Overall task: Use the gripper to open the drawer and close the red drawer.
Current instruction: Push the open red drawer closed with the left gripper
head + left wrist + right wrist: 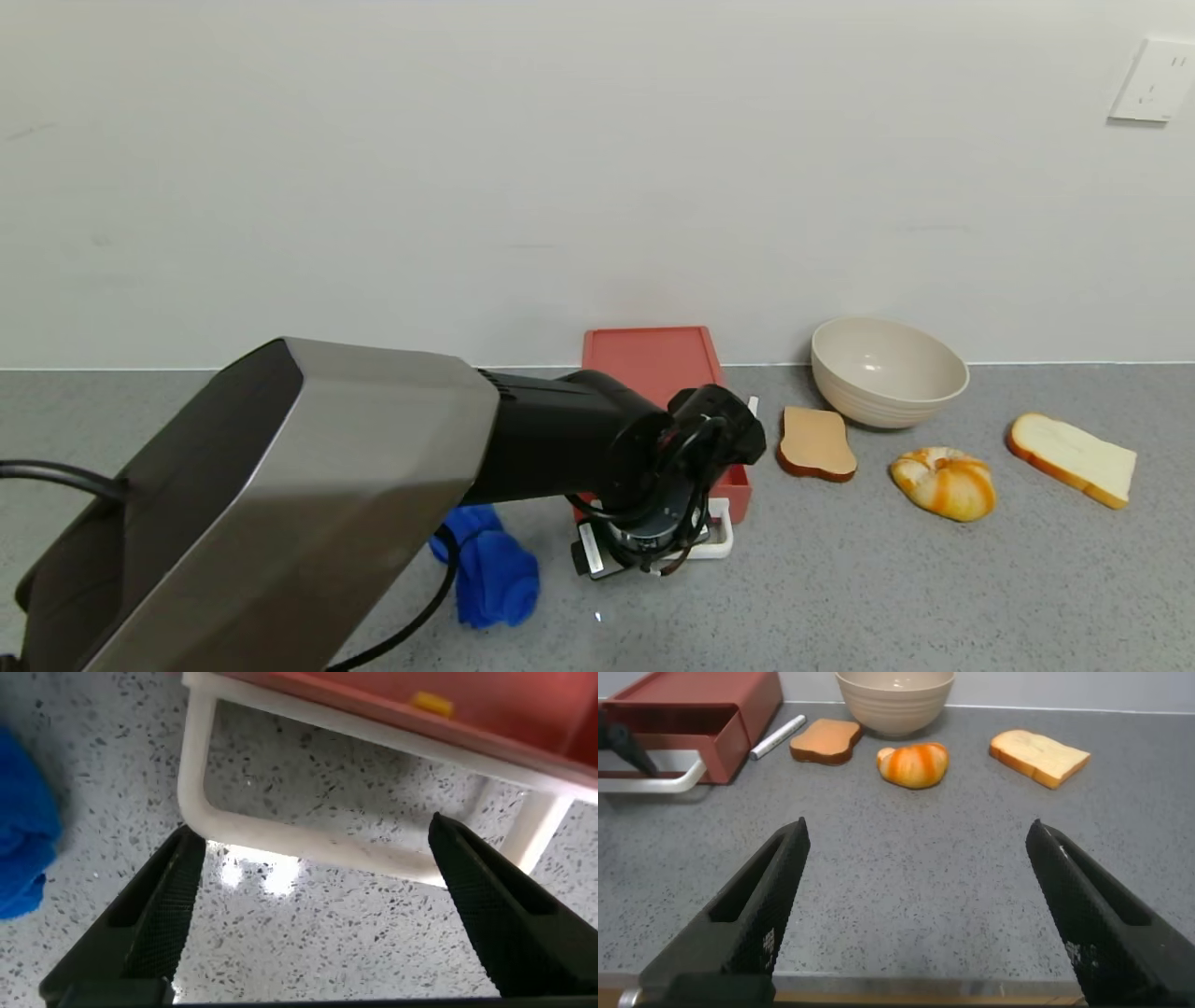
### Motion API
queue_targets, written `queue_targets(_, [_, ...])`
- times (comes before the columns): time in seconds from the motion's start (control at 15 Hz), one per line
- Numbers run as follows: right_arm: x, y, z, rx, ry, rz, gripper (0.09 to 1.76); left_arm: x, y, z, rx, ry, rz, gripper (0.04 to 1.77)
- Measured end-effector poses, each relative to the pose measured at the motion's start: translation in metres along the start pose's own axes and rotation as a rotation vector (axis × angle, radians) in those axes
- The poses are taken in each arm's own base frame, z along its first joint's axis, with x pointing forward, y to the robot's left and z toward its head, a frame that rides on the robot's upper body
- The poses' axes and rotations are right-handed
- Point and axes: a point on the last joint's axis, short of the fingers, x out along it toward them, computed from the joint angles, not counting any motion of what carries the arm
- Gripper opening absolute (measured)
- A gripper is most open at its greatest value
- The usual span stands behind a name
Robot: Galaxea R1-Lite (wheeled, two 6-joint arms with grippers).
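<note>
Wall [523, 168]: plain off-white, meets the desk's far edge
Desk [887, 588]: grey speckled top
Socket [1154, 80]: white, upper right on wall

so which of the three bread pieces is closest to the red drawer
The brown toast slice, lying flat just right of the red drawer and in front of the bowl. The orange-striped bun is further right, and the white bread slice furthest.

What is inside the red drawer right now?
Little shows, though the red drawer is well out: a small yellow thing at its front edge. The left tool sits open at the white handle.
</note>
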Motion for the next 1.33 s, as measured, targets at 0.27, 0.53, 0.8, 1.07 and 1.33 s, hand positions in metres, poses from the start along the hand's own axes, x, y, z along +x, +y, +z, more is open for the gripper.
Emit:
queue_targets(0.27, [0.000, 0.000, 0.000, 0.000, 0.000, -0.001, 1.71, 0.005, -0.001, 0.010, -0.008, -0.016, -0.004, 1.72])
queue_targets(0.53, [0.000, 0.000, 0.000, 0.000, 0.000, -0.001, 1.71, 0.007, -0.001, 0.019, -0.017, -0.025, -0.011, 1.72])
queue_targets(0.8, [0.000, 0.000, 0.000, 0.000, 0.000, 0.000, 1.71, 0.010, -0.002, 0.030, -0.022, -0.042, -0.024, 1.72])
queue_targets(1.07, [0.000, 0.000, 0.000, 0.000, 0.000, -0.001, 1.71, 0.015, -0.001, 0.036, -0.021, -0.046, -0.018, 1.72])
queue_targets(1.33, [0.000, 0.000, 0.000, 0.000, 0.000, -0.001, 1.71, 0.021, 0.001, 0.043, -0.019, -0.051, -0.011, 1.72])
